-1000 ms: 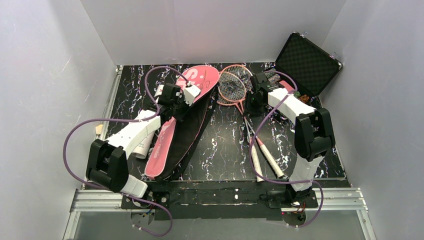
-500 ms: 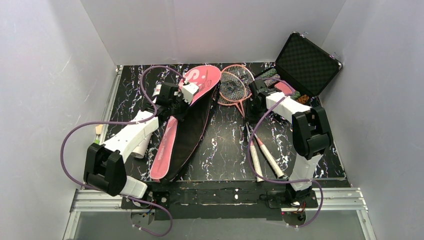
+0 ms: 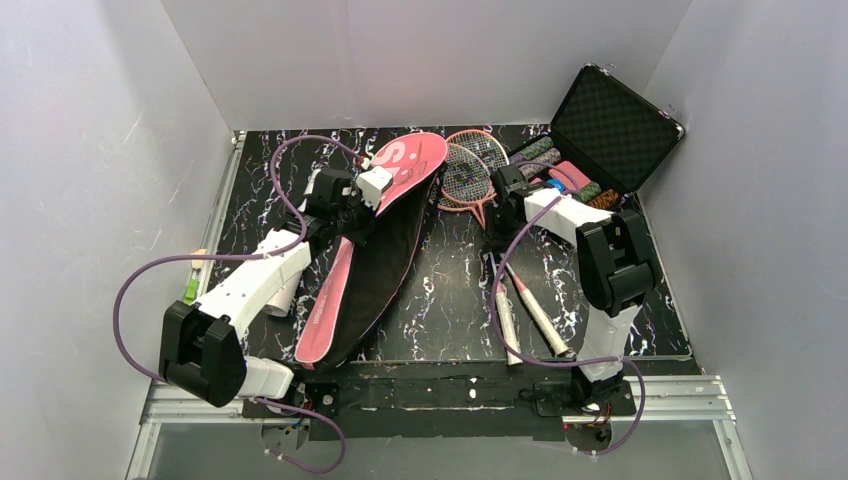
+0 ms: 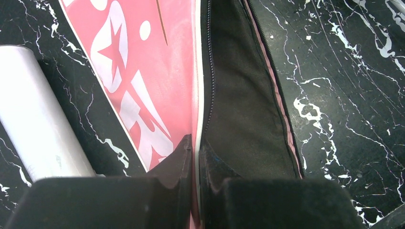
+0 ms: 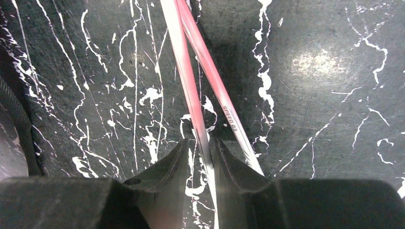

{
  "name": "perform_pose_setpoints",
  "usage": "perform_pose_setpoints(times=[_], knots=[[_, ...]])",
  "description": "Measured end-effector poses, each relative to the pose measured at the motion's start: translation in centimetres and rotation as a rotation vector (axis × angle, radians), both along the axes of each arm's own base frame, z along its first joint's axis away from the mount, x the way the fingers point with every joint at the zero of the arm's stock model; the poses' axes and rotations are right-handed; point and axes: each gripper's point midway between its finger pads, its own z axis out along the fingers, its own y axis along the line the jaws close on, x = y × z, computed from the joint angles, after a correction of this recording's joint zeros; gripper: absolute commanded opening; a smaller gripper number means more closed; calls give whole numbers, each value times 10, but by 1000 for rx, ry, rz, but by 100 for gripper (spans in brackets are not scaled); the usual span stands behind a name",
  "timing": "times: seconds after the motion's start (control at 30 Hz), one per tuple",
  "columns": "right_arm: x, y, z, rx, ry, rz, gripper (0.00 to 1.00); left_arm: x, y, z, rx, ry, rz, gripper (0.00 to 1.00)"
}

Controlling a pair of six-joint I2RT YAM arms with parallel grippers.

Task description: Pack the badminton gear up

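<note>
We see a black, white-veined table point(image 3: 440, 290). On it lie an unzipped pink bag point(image 3: 335, 290) at left, a white tube point(image 4: 43, 129) just beside it, two crossed rackets point(image 3: 465, 172) mid-table, and an open black case point(image 3: 615, 125) at the far right corner.

left end effector point(image 4: 194, 143) clamped, right end effector point(image 5: 199, 143) slightly parted.

The pink racket bag point(image 3: 335, 290) lies diagonally left of centre, unzipped, its top flap lifted off the black lining (white star and lettering on the pink). Two pink-framed rackets point(image 3: 466, 168) lie with shafts crossed, heads far and white handles point(image 3: 505, 320) near. A white tube point(image 4: 38, 129) lies beside the bag's left edge.
</note>
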Motion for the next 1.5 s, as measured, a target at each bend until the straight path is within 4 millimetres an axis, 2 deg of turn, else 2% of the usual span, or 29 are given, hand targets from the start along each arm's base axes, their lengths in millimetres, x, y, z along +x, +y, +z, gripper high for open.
perform_pose_setpoints(times=[0.07, 0.2, 0.3, 0.5, 0.6, 0.77, 0.87, 0.97, 1.13, 1.27, 1.4, 1.5], knots=[[-1, 0, -3, -2, 5, 2, 29, -1, 0, 0, -3, 4, 4, 0], [-7, 0, -10, -12, 21, 8, 14, -2, 1, -1, -10, 8, 11, 0], [-4, 4, -10, 0, 0, 28, 3, -4, 1, -1, -16, 11, 17, 0], [-6, 11, -5, 5, -30, 49, 1, -4, 0, -2, -33, 15, 31, 0], [-14, 8, 11, 0, -45, 51, 1, -6, 1, -7, -38, 26, 42, 0], [-30, 8, 66, 27, -141, 68, 1, -5, 2, -8, -51, 36, 59, 0], [-55, 11, 101, 73, -200, 107, 1, -2, 1, -10, -60, 37, 69, 0], [-92, 12, 122, 102, -215, 158, 1, 2, 1, -15, -61, 50, 78, 0], [-163, 4, 118, 101, -123, 244, 1, 9, -3, -24, -60, 75, 86, 0], [-209, 7, 115, 85, -34, 322, 1, 18, -8, -24, -68, 79, 91, 0], [-241, 14, 112, 72, 27, 393, 1, 24, -11, -21, -76, 77, 94, 0], [-255, 17, 111, 65, 59, 424, 1, 26, -12, -20, -81, 78, 96, 0]])
